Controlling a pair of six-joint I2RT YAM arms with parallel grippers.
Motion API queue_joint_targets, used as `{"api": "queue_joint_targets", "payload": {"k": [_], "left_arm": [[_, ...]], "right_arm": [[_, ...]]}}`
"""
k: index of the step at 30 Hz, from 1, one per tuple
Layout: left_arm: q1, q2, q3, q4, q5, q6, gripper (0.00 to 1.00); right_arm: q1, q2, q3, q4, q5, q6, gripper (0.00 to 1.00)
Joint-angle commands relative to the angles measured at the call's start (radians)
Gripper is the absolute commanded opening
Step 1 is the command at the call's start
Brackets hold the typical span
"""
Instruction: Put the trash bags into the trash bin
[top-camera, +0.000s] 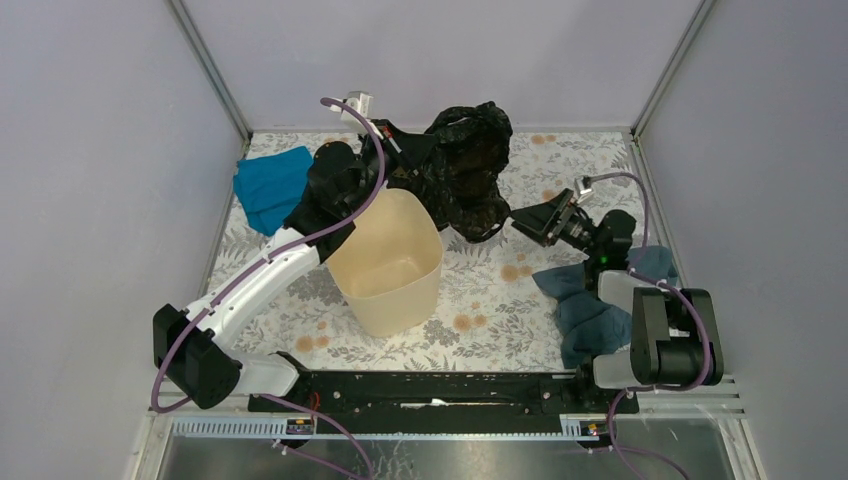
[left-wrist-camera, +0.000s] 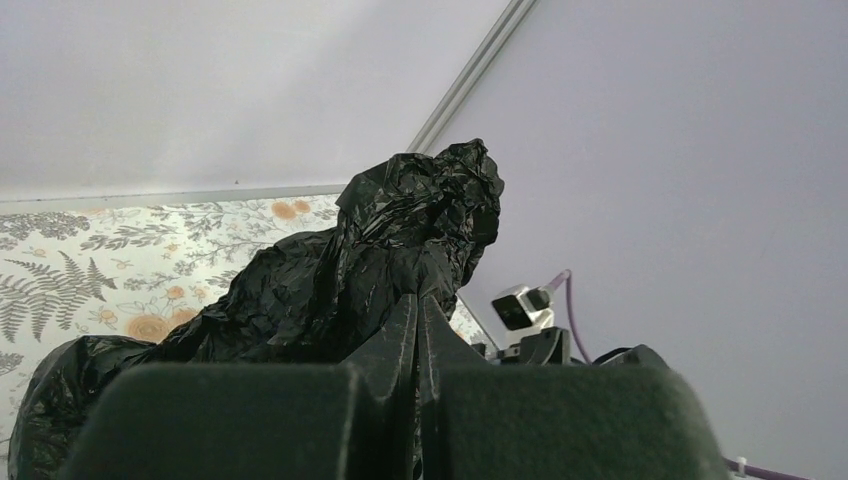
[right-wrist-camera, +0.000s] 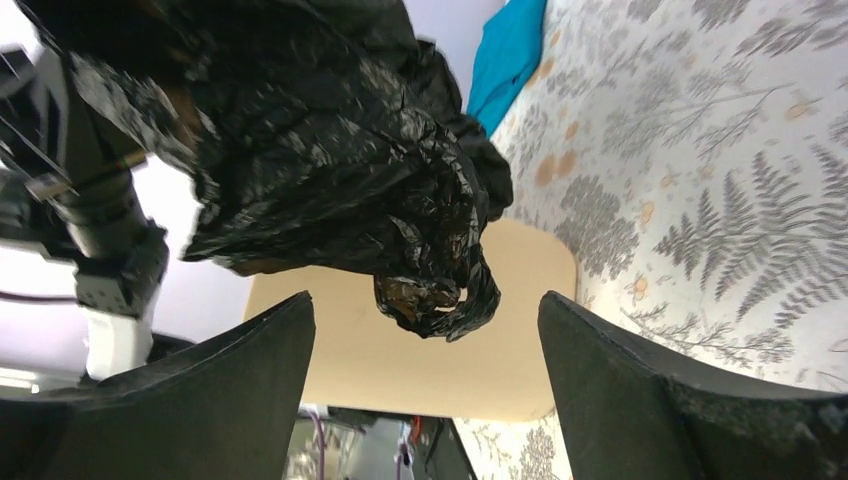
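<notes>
The black trash bag (top-camera: 468, 165) hangs crumpled in the air behind and to the right of the beige trash bin (top-camera: 385, 262). My left gripper (top-camera: 408, 152) is shut on a fold of it, and in the left wrist view the closed gripper (left-wrist-camera: 420, 300) pinches the bag (left-wrist-camera: 380, 250). My right gripper (top-camera: 514, 222) stands open at the bag's lower right end. In the right wrist view the bag's knotted tip (right-wrist-camera: 440, 298) hangs between the spread fingers (right-wrist-camera: 270, 370) without touching them, with the bin (right-wrist-camera: 500, 350) behind it.
A bright blue cloth (top-camera: 272, 186) lies at the back left, also seen as the blue cloth (right-wrist-camera: 510, 50). A dark blue-grey cloth (top-camera: 590, 305) lies beside the right arm's base. Grey walls close in the floral table (top-camera: 500, 290) on three sides.
</notes>
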Motion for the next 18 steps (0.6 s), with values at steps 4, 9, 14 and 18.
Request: {"api": "queue_joint_targets", "payload": {"k": [4, 9, 14, 18], "left_arm": [[0.007, -0.024, 0.021, 0.069, 0.039, -0.046, 0.00], [0.007, -0.023, 0.033, 0.064, 0.051, -0.057, 0.00], [0.007, -0.034, 0.013, 0.070, 0.055, -0.068, 0.00], [0.007, -0.050, -0.012, 0.069, 0.048, -0.049, 0.00]], "right_arm": [[0.132, 0.112, 0.020, 0.189, 0.044, -0.036, 0.86], [0.145, 0.287, 0.009, 0.572, 0.041, 0.150, 0.77], [0.176, 0.281, 0.015, 0.606, 0.082, 0.152, 0.62], [0.177, 0.164, 0.037, 0.435, 0.100, 0.096, 0.17]]}}
